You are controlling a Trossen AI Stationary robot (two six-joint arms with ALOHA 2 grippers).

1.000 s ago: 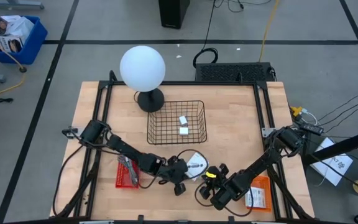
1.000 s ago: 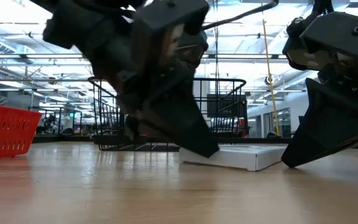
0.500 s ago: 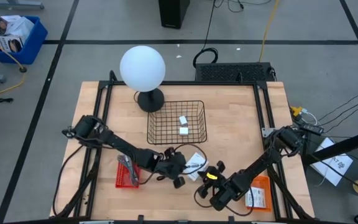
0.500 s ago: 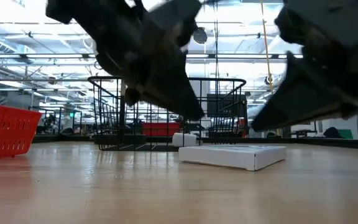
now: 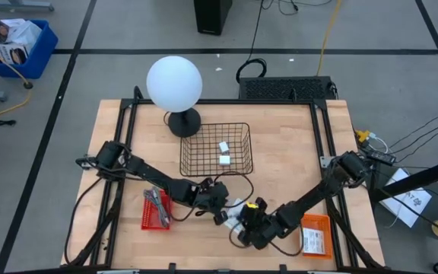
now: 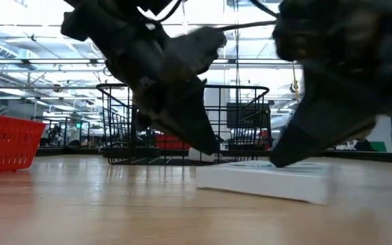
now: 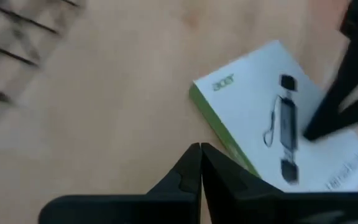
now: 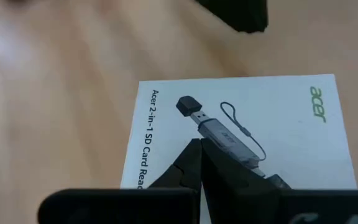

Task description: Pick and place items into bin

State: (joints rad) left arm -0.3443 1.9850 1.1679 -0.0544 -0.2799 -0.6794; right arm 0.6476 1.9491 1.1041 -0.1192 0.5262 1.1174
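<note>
With both the left gripper [image 5: 220, 214] and right gripper [image 5: 246, 221] closed and empty over the flat white packet [image 5: 236, 211], at 6 o'clock from the wire bin [image 5: 215, 149], they risk colliding or skidding the packet across the bench [image 5: 287, 144].

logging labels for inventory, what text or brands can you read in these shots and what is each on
"acer": green brand mark on the flat white packet, seen in both wrist views.
"Acer 2-in-1 SD Card Read": line along the same packet's edge in the right wrist view; the rest is hidden behind the right gripper.
Other print along the packet's far edge in the left wrist view: too blurred to read.
Print on the orange packet in the high view: too small to read.
</note>
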